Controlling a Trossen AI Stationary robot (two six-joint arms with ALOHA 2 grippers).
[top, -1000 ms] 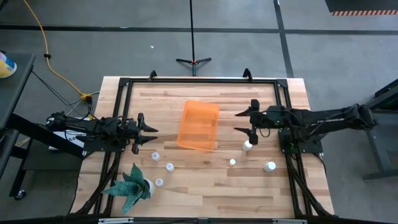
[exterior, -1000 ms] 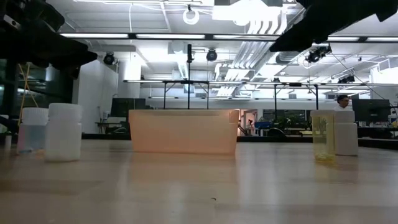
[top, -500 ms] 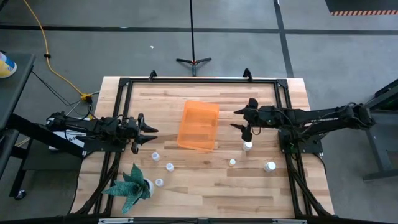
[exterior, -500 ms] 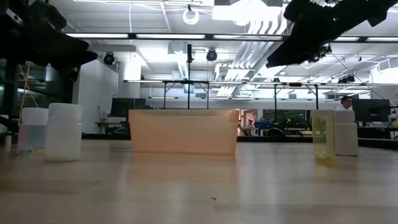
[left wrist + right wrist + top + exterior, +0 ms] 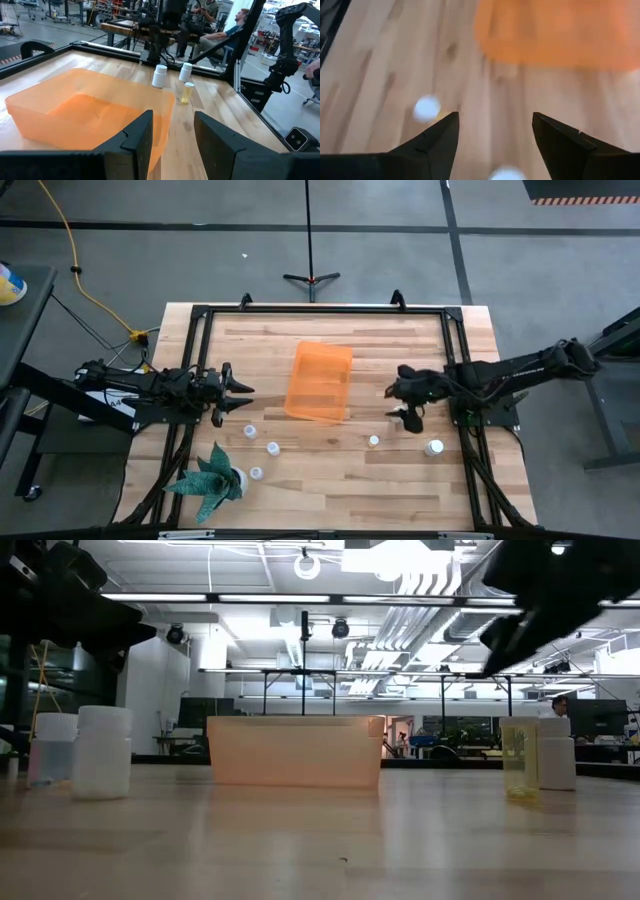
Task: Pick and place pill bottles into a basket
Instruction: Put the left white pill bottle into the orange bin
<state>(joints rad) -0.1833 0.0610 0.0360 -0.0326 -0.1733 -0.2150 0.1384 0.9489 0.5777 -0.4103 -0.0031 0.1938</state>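
The orange basket (image 5: 320,382) lies at the table's middle, also in the left wrist view (image 5: 85,112). Three white pill bottles (image 5: 250,431) (image 5: 272,448) (image 5: 256,473) stand near the left. A yellowish one (image 5: 373,441) and a white one (image 5: 433,447) stand on the right. My right gripper (image 5: 396,404) is open, pointing down over another bottle, whose cap (image 5: 507,174) shows between the fingers in its wrist view; the arm hides it from above. My left gripper (image 5: 245,390) is open and empty, left of the basket.
A green spiky plant in a white pot (image 5: 210,478) stands at the near left corner. A black frame (image 5: 320,310) runs around the table's edges. In the low view, bottles stand at the left (image 5: 103,752) and at the right (image 5: 556,753).
My right gripper has moved toward the table's near edge and tipped downward, coming over the bottle that stood right of the basket, so that the arm now hides it in the high view. Its fingers stay open. The bottles and basket have not moved.
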